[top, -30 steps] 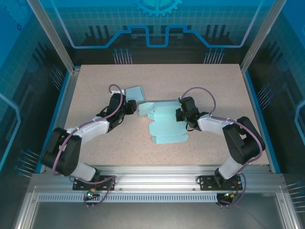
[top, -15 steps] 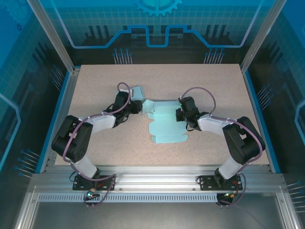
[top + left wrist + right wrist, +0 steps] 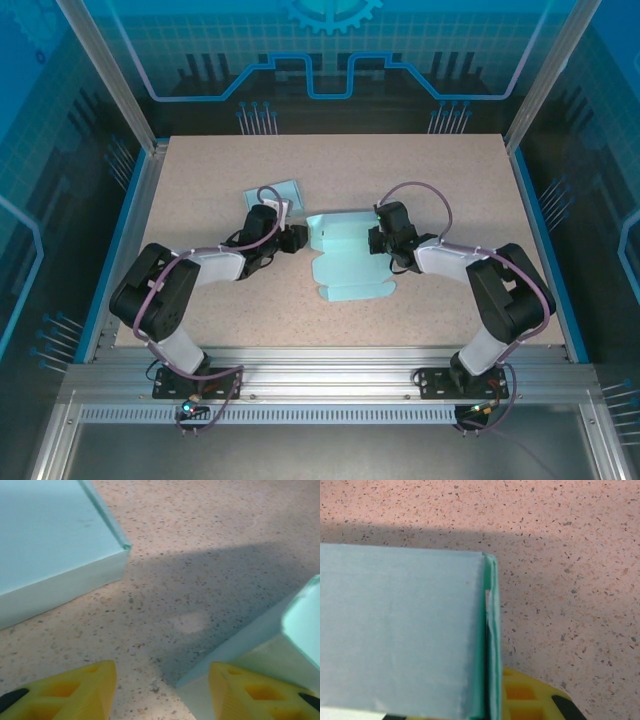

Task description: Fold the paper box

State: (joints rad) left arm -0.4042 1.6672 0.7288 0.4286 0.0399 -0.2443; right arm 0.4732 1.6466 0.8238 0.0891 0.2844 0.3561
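The paper box [image 3: 350, 268] lies mostly flat in the middle of the bench [image 3: 450, 170]. Its tabbed end points to the near edge, and its long axis seems to run far-to-near, though only just. The right tool [image 3: 377, 240], pressed together, pinches the box's right edge. The left tool [image 3: 298, 238], spread and empty, should probably take the raised left flap squarely.

Left arm: lay low, reaching inward
Left end effector [image 3: 296, 238]: jaws stood apart
Right arm: lay low, reaching inward
Right end effector [image 3: 377, 239]: clamped on the paper box [image 3: 345, 265] edge
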